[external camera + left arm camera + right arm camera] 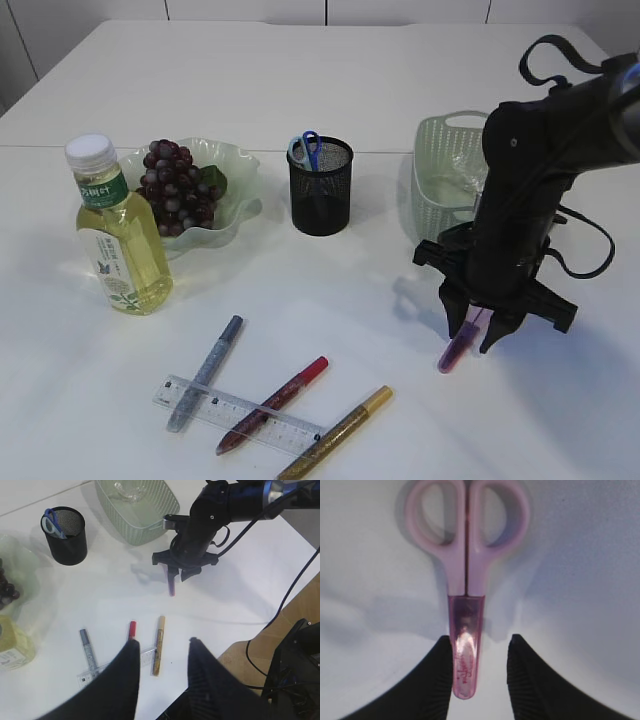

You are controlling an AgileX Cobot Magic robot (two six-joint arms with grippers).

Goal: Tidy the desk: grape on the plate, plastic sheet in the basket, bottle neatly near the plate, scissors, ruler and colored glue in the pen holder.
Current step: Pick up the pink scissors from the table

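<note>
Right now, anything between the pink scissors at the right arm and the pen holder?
Nothing visible on the table between the pink scissors and the pen holder. Blue scissors already stand inside the holder, taking part of the opening. The basket sits off to the side.

White desk point(400, 70) filling nearly the whole exterior view, matte and evenly lit, with soft shadows only. Toward 12 o'clock, beyond its far edge, pale wall panels point(250, 8) split by thin vertical seams. In the left wrist view, toward 4 o'clock past the desk's edge, a strip of brown wood-toned floor point(300, 605) crossed by black cables point(292, 587).
</note>
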